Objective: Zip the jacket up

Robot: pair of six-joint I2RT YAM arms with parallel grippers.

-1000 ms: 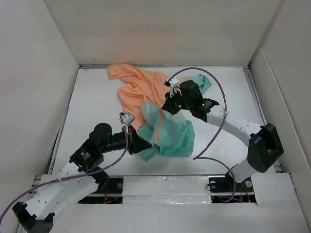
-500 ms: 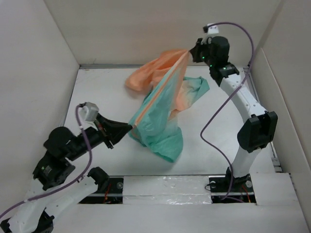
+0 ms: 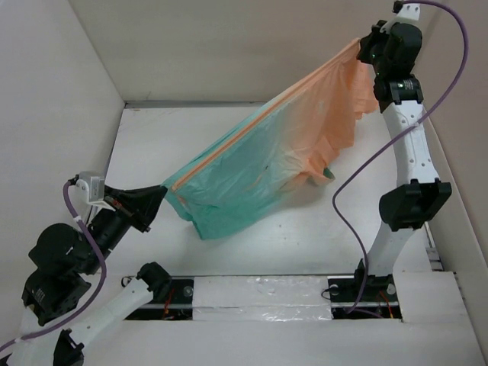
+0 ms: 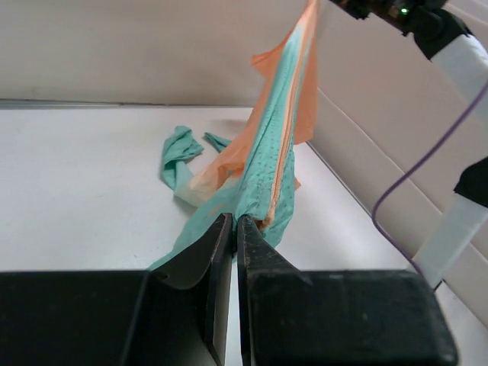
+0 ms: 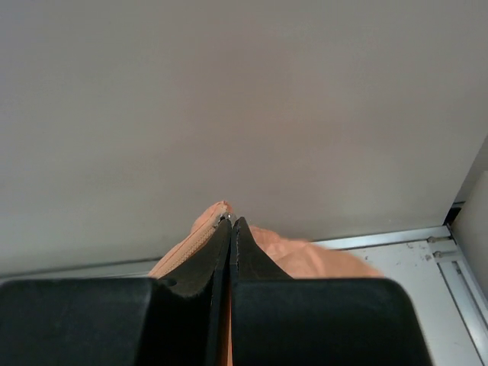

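Note:
The jacket point(image 3: 274, 156) hangs stretched in the air between both arms, peach-orange at the upper right and teal-green at the lower left. Its orange zipper line point(image 3: 252, 130) runs taut along the top edge. My left gripper point(image 3: 163, 194) is shut on the teal hem end, seen close in the left wrist view point(image 4: 235, 219). My right gripper point(image 3: 361, 46) is high at the back right, shut on the orange top end of the zipper point(image 5: 226, 219). A teal sleeve end point(image 4: 177, 152) trails on the table.
White walls enclose the white table point(image 3: 152, 145) on three sides. A purple cable point(image 3: 347, 206) loops beside the right arm. The right arm's upright link point(image 3: 408, 202) stands at the right edge.
The right gripper rose from the table's middle to high at the back right with the orange end. The left gripper drew back to the left, and the jacket went from bunched to stretched taut.

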